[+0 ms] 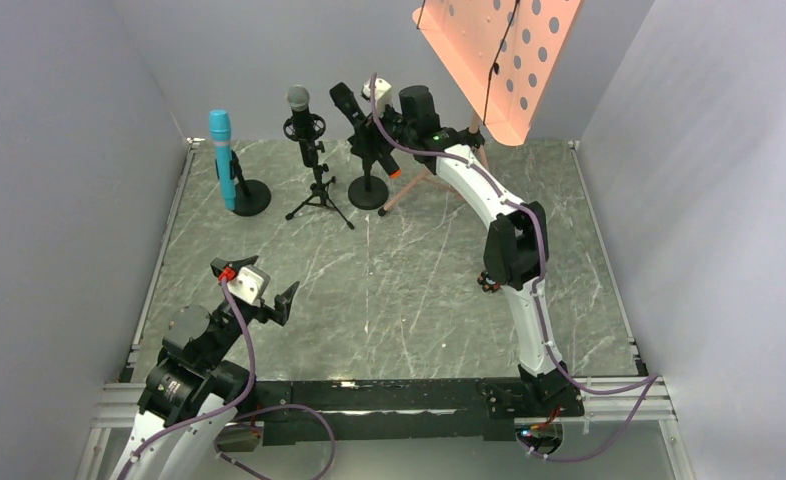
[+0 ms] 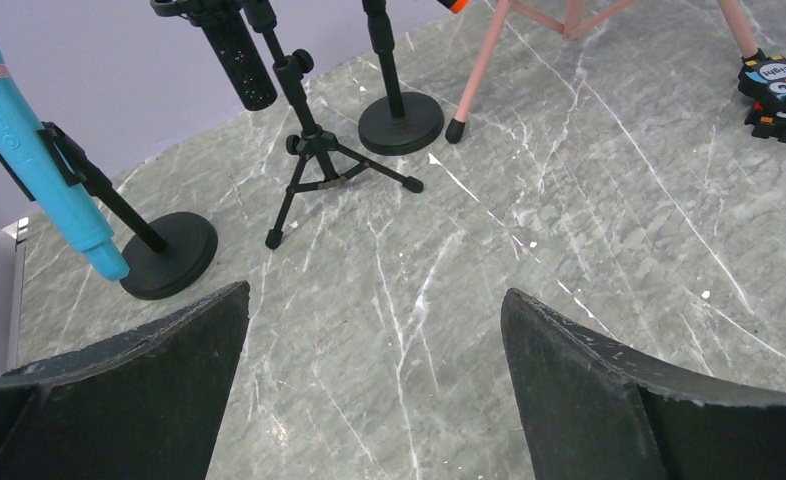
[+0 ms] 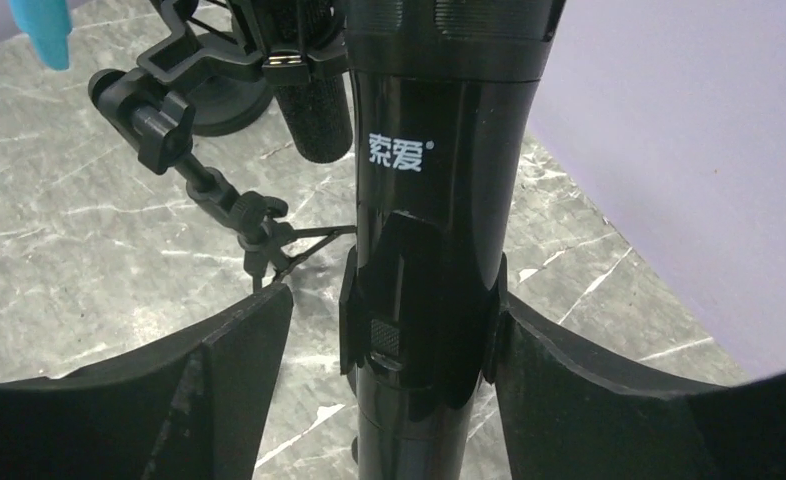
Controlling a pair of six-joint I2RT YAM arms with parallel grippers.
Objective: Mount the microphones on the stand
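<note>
Teal microphone [image 1: 221, 150] and mesh-headed microphone [image 1: 300, 103] sit clipped, upper left; orange-ended microphone [image 1: 349, 105] looks seated, right hand [image 1: 381, 128] flanking it, grip unclear; left hand [image 2: 374, 300] apart.

Overhead view looks down; both close wrist views share the tripod [image 2: 309, 150].

Left gripper [image 2: 376, 300] at 6 o'clock, jaws wide apart over grey marble table [image 2: 589, 250]. At 9, teal-blue microphone [image 2: 29, 150] tilted, clipped to round-base stand [image 2: 169, 255] — at 11, black microphone [image 2: 237, 65] on tripod stand [image 2: 314, 160]. At 12, another round base [image 2: 399, 125]. At 2, colourful toy figure [image 2: 781, 95].
</note>
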